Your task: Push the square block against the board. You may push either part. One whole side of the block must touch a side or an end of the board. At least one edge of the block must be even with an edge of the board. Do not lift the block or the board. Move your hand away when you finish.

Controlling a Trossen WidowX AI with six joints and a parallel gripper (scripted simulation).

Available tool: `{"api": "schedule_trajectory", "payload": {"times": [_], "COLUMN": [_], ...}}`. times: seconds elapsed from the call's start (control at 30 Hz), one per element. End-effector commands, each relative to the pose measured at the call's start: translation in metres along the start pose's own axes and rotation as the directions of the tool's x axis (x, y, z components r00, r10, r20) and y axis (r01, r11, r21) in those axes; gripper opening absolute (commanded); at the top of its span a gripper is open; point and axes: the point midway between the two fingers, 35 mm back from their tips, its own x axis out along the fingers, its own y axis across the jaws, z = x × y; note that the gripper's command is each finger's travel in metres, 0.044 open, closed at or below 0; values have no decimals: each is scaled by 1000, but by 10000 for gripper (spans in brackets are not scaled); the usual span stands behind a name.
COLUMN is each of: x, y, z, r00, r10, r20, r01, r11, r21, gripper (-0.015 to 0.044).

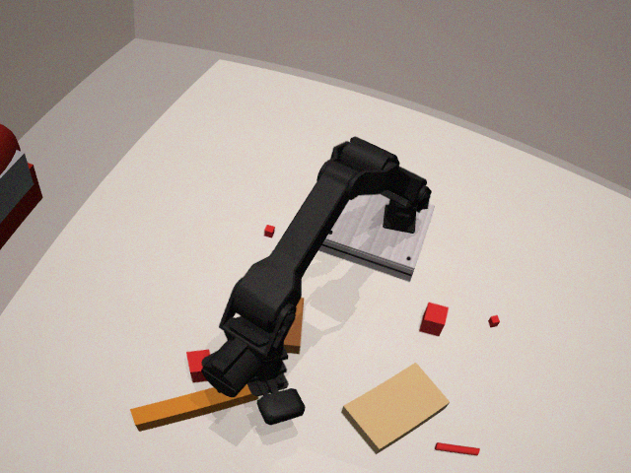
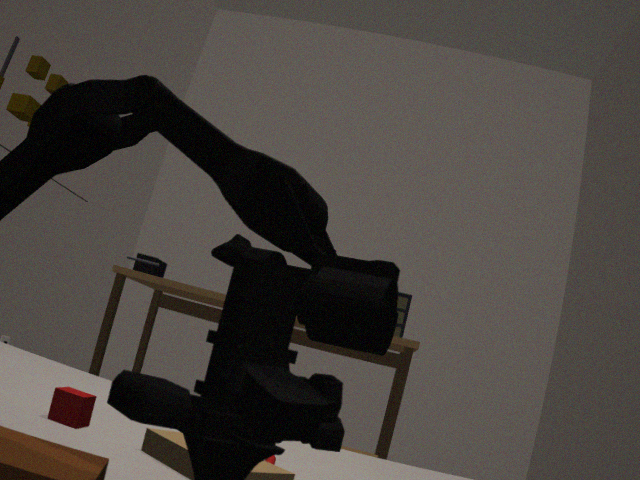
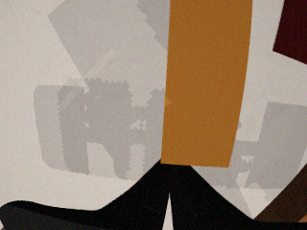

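Closed fully and holding nothing, the gripper (image 3: 171, 199) was seen low over the table (image 1: 153, 203), with its joined fingertips right at one end of the orange board (image 3: 207, 64). In the top view the board (image 1: 173, 407) lay flat on the near-left part of the table. Its long axis ran from a near-left end to a right end hidden beneath the wrist, angled slightly away toward the right. The red square block (image 1: 196, 360) sat just on the far side of the board, partly covered by the wrist. In the wrist view the block (image 3: 295, 19) was shown apart from the board's long side by a strip of table, with its faces turned at an angle to that side.

Both pieces were judged rigid and light, likely to slide readily on the smooth surface. No grasp was called for. A push at the board's end would probably swing it, so contact near the middle of a long side, or on the block's far face, was judged steadier.
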Motion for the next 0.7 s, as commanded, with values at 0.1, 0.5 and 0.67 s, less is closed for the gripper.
{"api": "schedule_trajectory", "payload": {"times": [0.1,0.5,0.67], "x": [7,8,8], "y": [-4,-5,-5], "z": [8,12,12], "r00": [1000,1000,1000], "r10": [-9,-9,-9], "r20": [-10,-10,-10], "r01": [9,9,9], "r11": [1000,1000,1000], "r21": [2,2,2], "gripper": [0,0,0]}}
